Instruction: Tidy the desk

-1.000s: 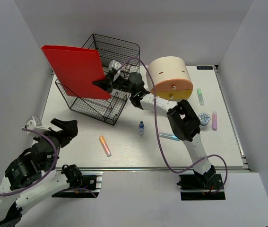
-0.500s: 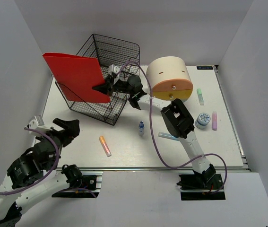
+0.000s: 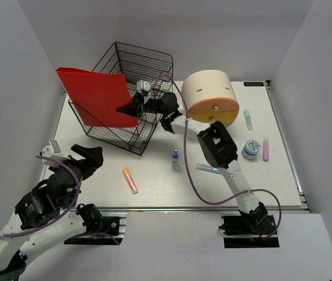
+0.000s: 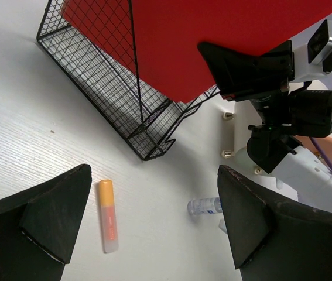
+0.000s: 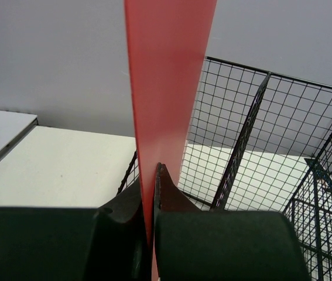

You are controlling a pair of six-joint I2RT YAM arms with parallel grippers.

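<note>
Right now the right gripper [image 3: 132, 107] is clamped on the lower right edge of a red folder [image 3: 98, 96]; the right wrist view shows both pads pressed flat against the thin sheet. The folder stands upright on its edge, its lower part inside the black wire mesh tray [image 3: 145, 61], which sits at the far left of the desk [image 3: 160, 187]. The desk, a wide white tabletop, fills the middle of the overhead view, with its metal rail along the near edge. Over its near left corner hangs the left gripper [image 4: 153, 175], its 2 fingers spread wide with nothing between them. Below it an orange and white marker [image 3: 130, 180] lies flat on the desk, and a small clear bottle [image 3: 175, 158] stands a little to the right, near the tray's front corner. A round beige drawer unit [image 3: 209, 93] stands at the far centre. On the right side lie a green marker [image 3: 247, 119], a round blue tin [image 3: 252, 147] and a pink marker [image 3: 266, 148], while a pale blue pen [image 3: 209, 169] lies beside the right arm.
</note>
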